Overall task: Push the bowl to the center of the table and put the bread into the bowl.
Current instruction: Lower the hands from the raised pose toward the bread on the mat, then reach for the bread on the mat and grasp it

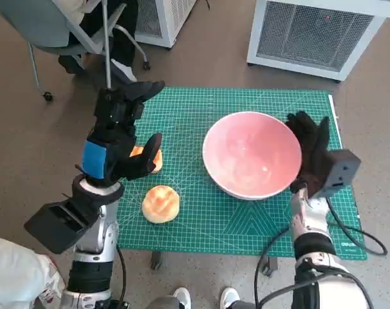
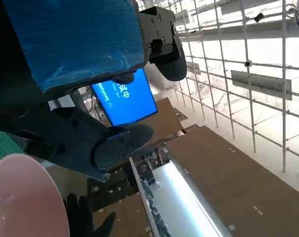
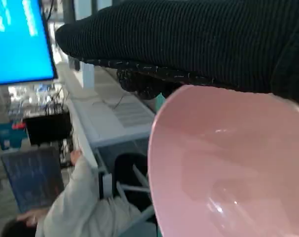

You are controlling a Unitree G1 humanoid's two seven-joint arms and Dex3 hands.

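The pink bowl (image 1: 251, 154) stands right of the middle of the green mat (image 1: 182, 109). My right hand (image 1: 311, 151), in its black glove, moves at the bowl's right rim with fingers stretched out. A round golden bread (image 1: 160, 203) lies on the mat's front left part. My left hand (image 1: 121, 138) hovers raised above the mat's left side, fingers apart, holding nothing. In the left wrist view its black fingers (image 2: 115, 143) are spread clear of the bowl (image 2: 21, 197). The right wrist view shows the bowl (image 3: 228, 168) right under the glove (image 3: 199, 39).
An orange item (image 1: 151, 158) lies half hidden behind my left hand. White cabinets (image 1: 311, 32) and a chair (image 1: 66, 26) stand beyond the table. A person (image 3: 75, 207) sits close by in the right wrist view. The mat's right edge (image 1: 340, 129) runs just past my right hand.
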